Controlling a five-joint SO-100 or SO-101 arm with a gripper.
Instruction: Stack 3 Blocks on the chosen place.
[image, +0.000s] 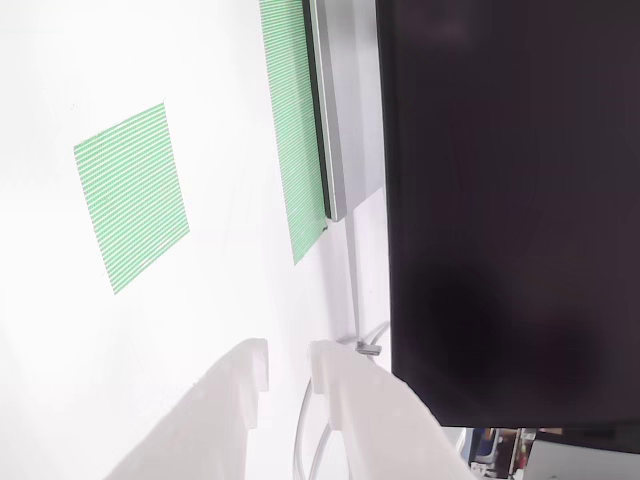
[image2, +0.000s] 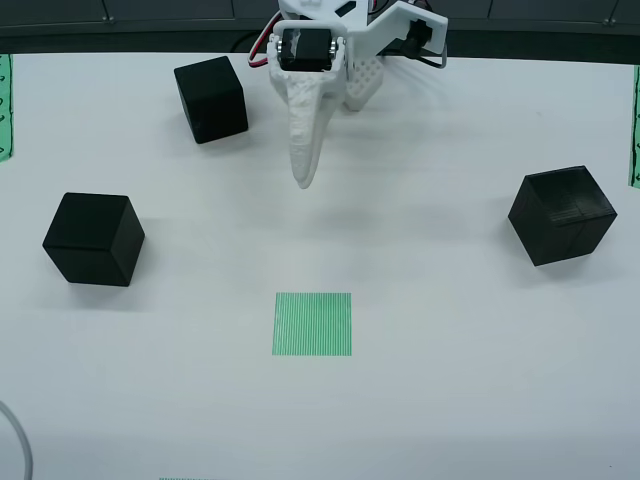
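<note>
While pincer (image2: 304, 178) hovers, striped patch (image2: 313, 323) lies seemingly just below.

On the worktop (image2: 450, 400), seen from above, the striped patch (image2: 312, 324) lies near centre. One block (image2: 94, 238) sits left, another (image2: 211, 98) far left, the third (image2: 561, 214) right. The tool (image2: 304, 178) hangs beyond the patch, apart from all three.

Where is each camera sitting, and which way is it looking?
The view that rides on the pincer: sits on the arm, looks past the white pincer at the striped green patch and a black panel.
The view from above: looks down on the table, three black blocks, the arm.
Both show the pincer and the patch.
</note>
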